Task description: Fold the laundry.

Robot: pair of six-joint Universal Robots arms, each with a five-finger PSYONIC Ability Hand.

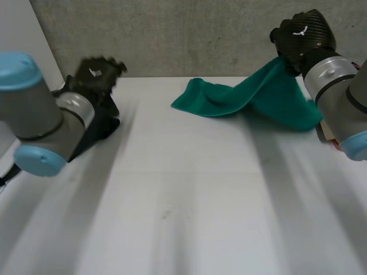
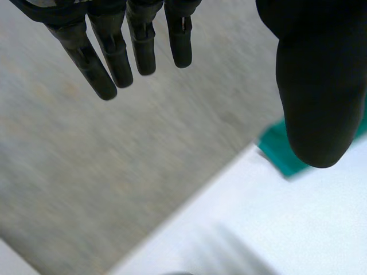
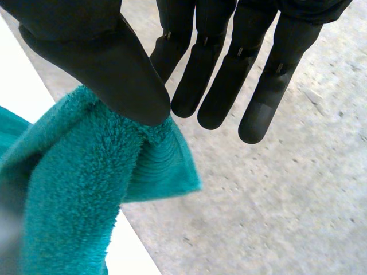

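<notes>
Blue-capped and grey-jointed, the left arm (image 1: 34, 114) reaches in over the near-left part of the white table (image 1: 183, 200), its black left hand (image 1: 94, 74) raised close to the table's far edge and pointing toward the grey concrete wall (image 1: 183, 34). Seen from its own wrist, the left hand (image 2: 114, 51) has straight fingers spread away from the thumb and nothing between them. Across the table, the right arm (image 1: 338, 86) angles up at the far right, carrying the right hand (image 1: 304, 37) above the tabletop in front of the wall. In the right wrist view, the right hand (image 3: 97, 51) presses its thumb down on an edge of a teal towel (image 3: 74, 189), pinching it, while the other fingers stretch straight beyond the cloth. The towel (image 1: 258, 91) is thick and fluffy. It rises in a slack, creased drape from the far middle of the table to that hand, and its lower end lies bunched on the surface. A corner of the towel (image 2: 275, 149) shows beside the left thumb.
</notes>
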